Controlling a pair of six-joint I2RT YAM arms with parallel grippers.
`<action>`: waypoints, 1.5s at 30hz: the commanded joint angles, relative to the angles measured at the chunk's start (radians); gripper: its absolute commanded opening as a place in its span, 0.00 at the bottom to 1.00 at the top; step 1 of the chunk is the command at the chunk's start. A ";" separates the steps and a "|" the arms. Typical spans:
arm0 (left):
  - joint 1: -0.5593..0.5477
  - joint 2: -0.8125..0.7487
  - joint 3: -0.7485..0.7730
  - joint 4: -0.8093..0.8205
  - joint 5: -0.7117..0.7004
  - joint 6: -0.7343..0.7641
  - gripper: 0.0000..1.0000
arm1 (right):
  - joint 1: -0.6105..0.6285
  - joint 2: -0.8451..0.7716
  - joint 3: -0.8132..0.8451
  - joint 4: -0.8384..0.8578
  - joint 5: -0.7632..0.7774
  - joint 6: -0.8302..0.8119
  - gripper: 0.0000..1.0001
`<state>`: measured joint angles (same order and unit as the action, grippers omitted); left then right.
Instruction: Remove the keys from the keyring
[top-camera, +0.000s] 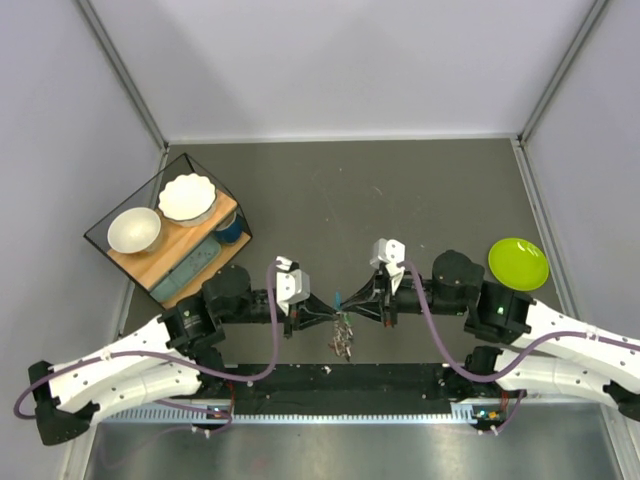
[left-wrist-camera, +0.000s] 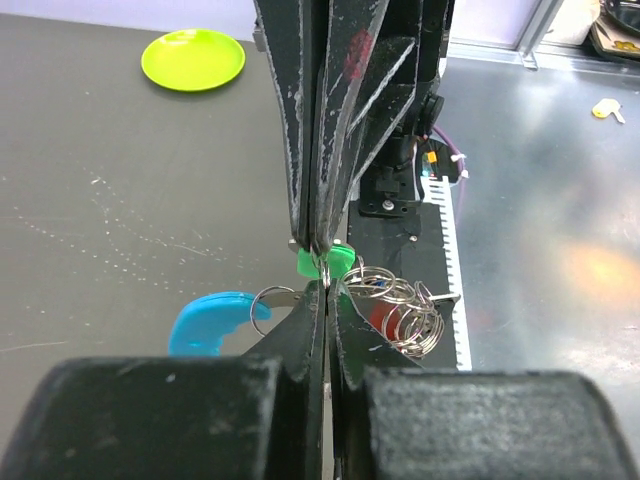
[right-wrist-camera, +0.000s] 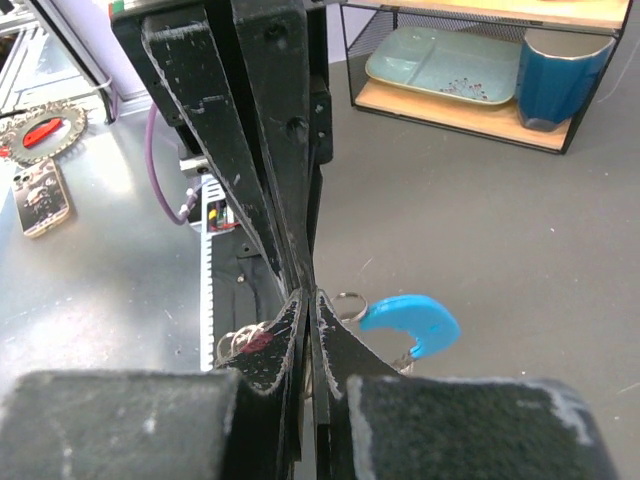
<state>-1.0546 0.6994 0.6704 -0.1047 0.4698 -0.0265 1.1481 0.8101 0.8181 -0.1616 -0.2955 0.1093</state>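
My two grippers meet tip to tip above the near middle of the table. The left gripper is shut, its tips pinching the thin keyring just under a green key head. The right gripper is shut too, and in the left wrist view its fingertips come down onto that green head. The keys hang below as a bunch. A cyan tag, several silver rings and a red head show beside the jaws.
A lime-green plate lies at the right of the table. At the left stands a wire shelf holding two white bowls, a teal tray and a blue mug. The black rail runs along the near edge.
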 joint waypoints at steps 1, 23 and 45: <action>-0.004 -0.044 -0.018 0.028 -0.033 0.010 0.00 | 0.010 -0.057 -0.017 0.080 0.047 0.023 0.00; -0.004 -0.161 -0.100 0.237 -0.086 -0.039 0.00 | 0.007 -0.051 -0.097 0.117 0.061 0.062 0.00; -0.002 -0.209 -0.166 0.361 -0.152 -0.081 0.00 | 0.007 -0.009 -0.181 0.232 0.048 0.139 0.00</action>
<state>-1.0557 0.5060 0.5091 0.0624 0.3279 -0.0772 1.1488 0.7883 0.6483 0.0410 -0.2375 0.2279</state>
